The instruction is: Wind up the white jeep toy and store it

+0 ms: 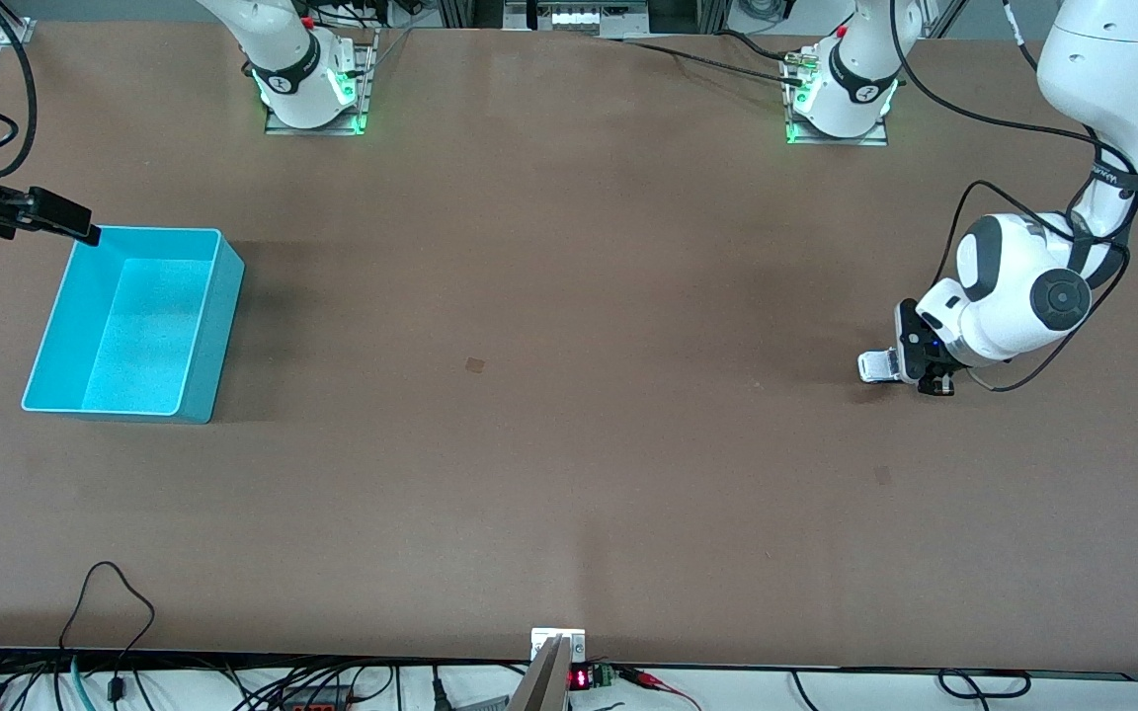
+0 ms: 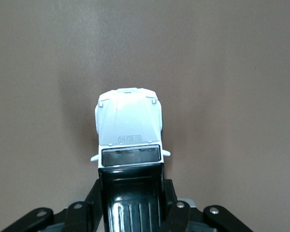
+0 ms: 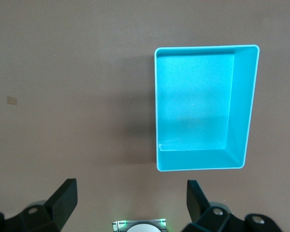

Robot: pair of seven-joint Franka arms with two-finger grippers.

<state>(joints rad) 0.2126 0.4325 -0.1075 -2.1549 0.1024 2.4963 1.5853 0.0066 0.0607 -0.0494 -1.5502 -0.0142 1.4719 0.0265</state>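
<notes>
At the left arm's end of the table [image 1: 569, 296], the left gripper [image 1: 928, 380] clasps the white jeep toy [image 1: 878, 365].

Well apart from the teal bin [image 1: 203, 326], which sits at the right arm's end, the jeep sits down at the tabletop with its hood sticking out past the gripper toward the bin's end. Seen from the left wrist, the toy [image 2: 129, 128] shows its white hood, dark windscreen and black ribbed roof, and the black fingers [image 2: 89, 210] press against both sides of its body. Above the bin's corner farthest from the front camera, the right gripper [image 1: 60, 219] hangs with its jaws spread wide, nothing between them; its wrist view looks down on the bin [image 3: 246, 111] and its bare teal floor.
</notes>
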